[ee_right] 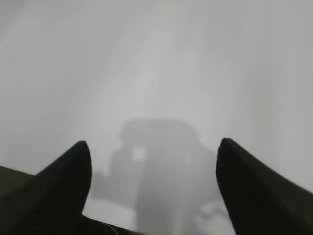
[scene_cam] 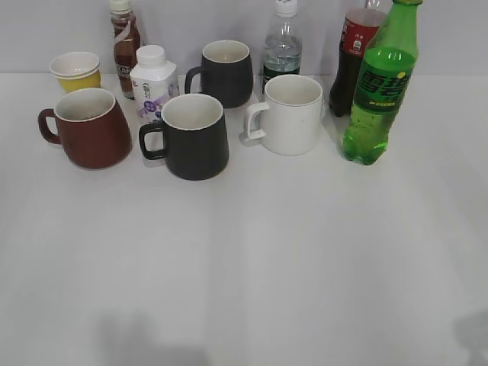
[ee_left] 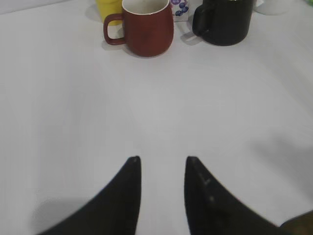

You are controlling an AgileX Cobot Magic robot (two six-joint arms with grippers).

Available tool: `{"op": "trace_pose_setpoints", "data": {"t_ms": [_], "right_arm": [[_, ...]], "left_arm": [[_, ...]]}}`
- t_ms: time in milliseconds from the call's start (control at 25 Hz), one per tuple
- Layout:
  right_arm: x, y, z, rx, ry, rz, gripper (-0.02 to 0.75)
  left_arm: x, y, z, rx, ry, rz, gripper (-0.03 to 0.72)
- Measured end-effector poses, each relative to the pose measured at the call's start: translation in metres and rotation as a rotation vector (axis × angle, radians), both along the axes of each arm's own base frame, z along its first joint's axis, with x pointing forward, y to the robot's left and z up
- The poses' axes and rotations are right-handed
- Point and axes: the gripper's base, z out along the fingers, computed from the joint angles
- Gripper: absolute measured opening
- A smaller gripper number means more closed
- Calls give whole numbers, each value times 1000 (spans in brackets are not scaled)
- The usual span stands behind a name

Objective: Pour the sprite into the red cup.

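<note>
The sprite [scene_cam: 380, 88], a tall green bottle with a green label, stands upright at the back right of the table. The red cup [scene_cam: 89, 128], brick red with a cream inside and its handle to the left, stands at the back left; it also shows at the top of the left wrist view [ee_left: 146, 30]. My left gripper [ee_left: 162, 160] is open and empty over bare table, well short of the red cup. My right gripper [ee_right: 152, 146] is wide open and empty above bare table. Neither gripper shows in the exterior view.
A black mug [scene_cam: 193, 137], a second black mug [scene_cam: 225, 72], a white mug [scene_cam: 290, 114], a small white bottle [scene_cam: 152, 82], a yellow paper cup [scene_cam: 76, 71], a brown bottle [scene_cam: 124, 42], a clear bottle [scene_cam: 282, 46] and a cola bottle [scene_cam: 353, 53] crowd the back.
</note>
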Motion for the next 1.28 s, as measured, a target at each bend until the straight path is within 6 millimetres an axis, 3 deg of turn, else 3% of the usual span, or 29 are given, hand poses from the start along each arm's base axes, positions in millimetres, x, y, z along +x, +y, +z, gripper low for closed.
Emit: {"op": "trace_pose_setpoints", "data": {"t_ms": [800, 1040, 1280], "right_arm": [[0, 0, 0, 2, -9, -7, 591], [-11, -7, 2, 24, -90, -176, 591], [-28, -9, 2, 43, -201, -310, 591]], "left_arm": [[0, 0, 0, 0, -1, 56, 240], [-4, 0, 0, -2, -28, 245, 239], [-9, 0, 0, -7, -62, 267, 239]]}}
